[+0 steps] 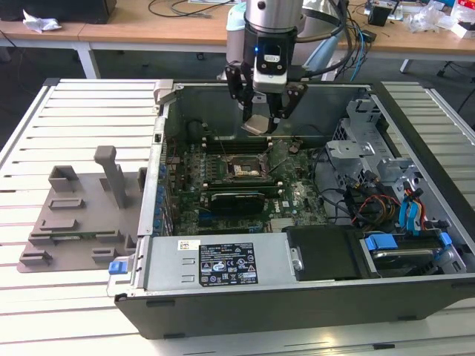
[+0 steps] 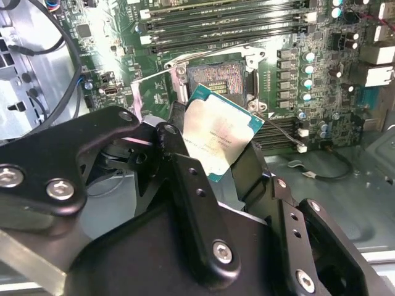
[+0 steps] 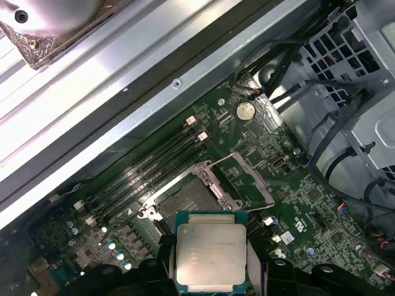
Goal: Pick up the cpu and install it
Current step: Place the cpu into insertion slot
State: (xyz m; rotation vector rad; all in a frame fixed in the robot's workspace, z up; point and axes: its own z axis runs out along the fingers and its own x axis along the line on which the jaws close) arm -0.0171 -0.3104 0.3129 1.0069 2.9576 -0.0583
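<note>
The cpu [image 1: 257, 124] is a flat square chip with a silver-grey top, held tilted in the air with my gripper [image 1: 261, 117] shut on two of its edges. It hangs inside the open computer case [image 1: 415, 141], above and slightly behind the black socket [image 1: 245, 169] on the green motherboard. In both wrist views the cpu [image 2: 219, 131] [image 3: 212, 253] sits between the black fingers [image 2: 179, 154], with the bare socket [image 2: 216, 77] [image 3: 188, 197] just beyond it. The socket's metal load frame [image 3: 244, 176] is swung open.
Memory slots [image 1: 230, 144] lie behind the socket and a card [image 1: 237, 200] in front. A drive cage with cables [image 1: 378, 178] fills the exterior view's right; a power supply [image 1: 223, 263] sits at the front. A grey plastic tray [image 1: 74, 215] rests on the slatted table outside the case.
</note>
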